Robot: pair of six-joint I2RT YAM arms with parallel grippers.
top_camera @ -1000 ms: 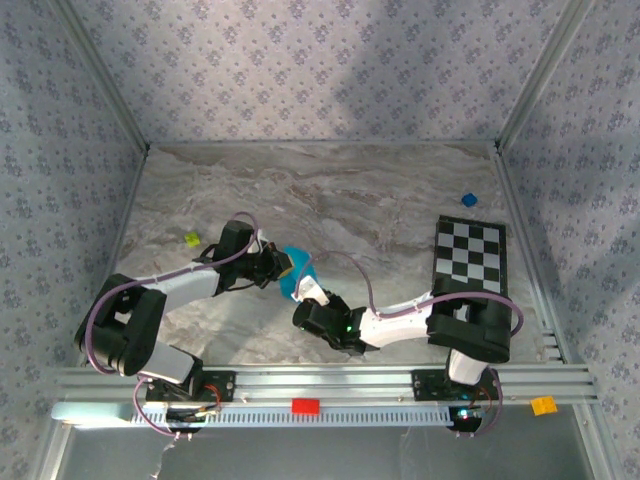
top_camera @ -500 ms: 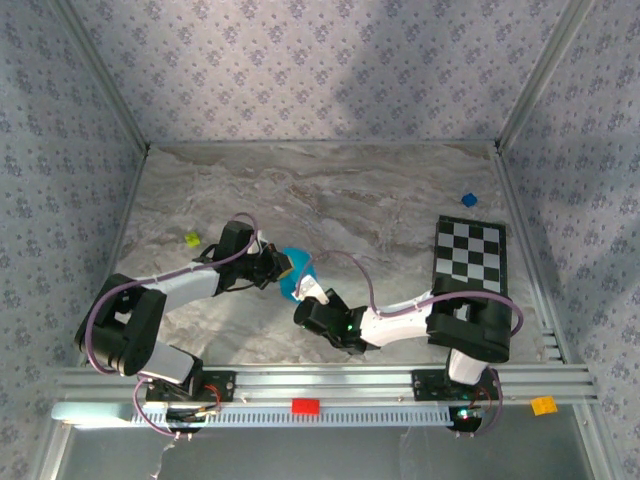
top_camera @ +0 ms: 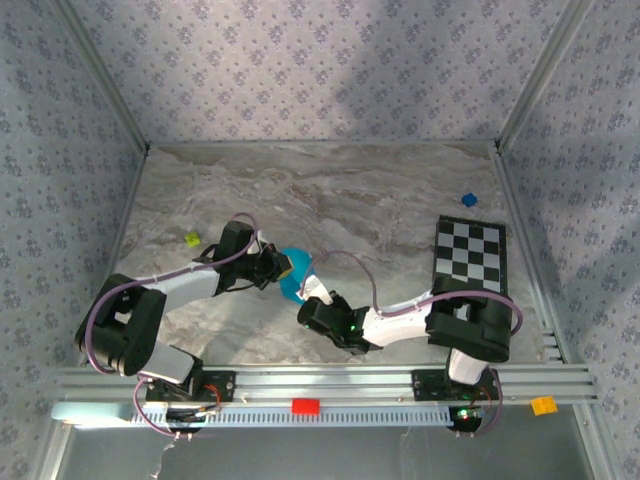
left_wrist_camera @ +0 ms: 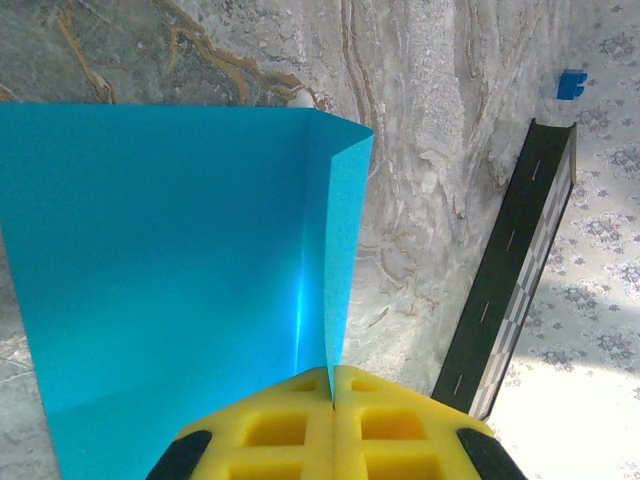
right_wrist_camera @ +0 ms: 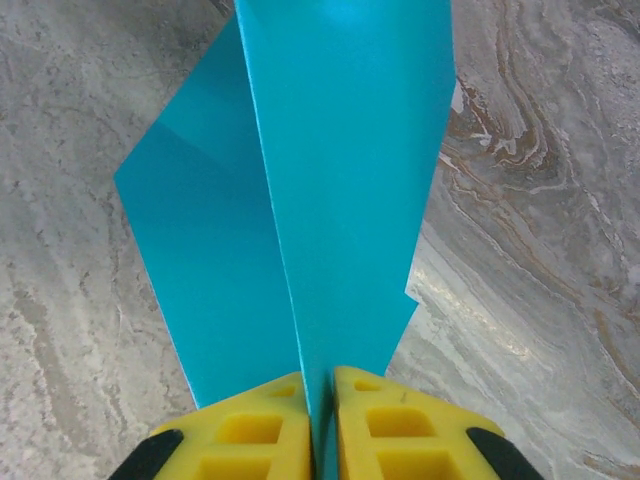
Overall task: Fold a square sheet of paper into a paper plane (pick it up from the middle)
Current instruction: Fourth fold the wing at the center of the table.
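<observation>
A marbled worktop [top_camera: 350,200] is seen from above, with a black-and-white checkered board [top_camera: 470,257] lying at its right side. The square sheet of paper [top_camera: 291,272], bright cyan-blue, is found well to the left of the checkered board, raised off the surface between the two arms. A small blue cube [top_camera: 469,199] sits just beyond the board's far edge.

The left end effector [left_wrist_camera: 332,390] is clenched on the paper: in the left wrist view its yellow pads are pressed together on a sharp vertical crease, with a narrow flap turned back on the side toward the board. The right end effector [right_wrist_camera: 320,392] is slightly open around the sheet (a thin edge of paper is seen loose between its pads), with a second layer spreading out below on the side away from the board.

Compared with a second ago, little has been altered. The right wrist has hardly been moved and the patch of blue seen from above is about the same size; the left arm has not been moved.

This is judged to be a small adjustment of grip within a fold, not a finished step. No pointed dart is formed yet, so most of the folding remains.
</observation>
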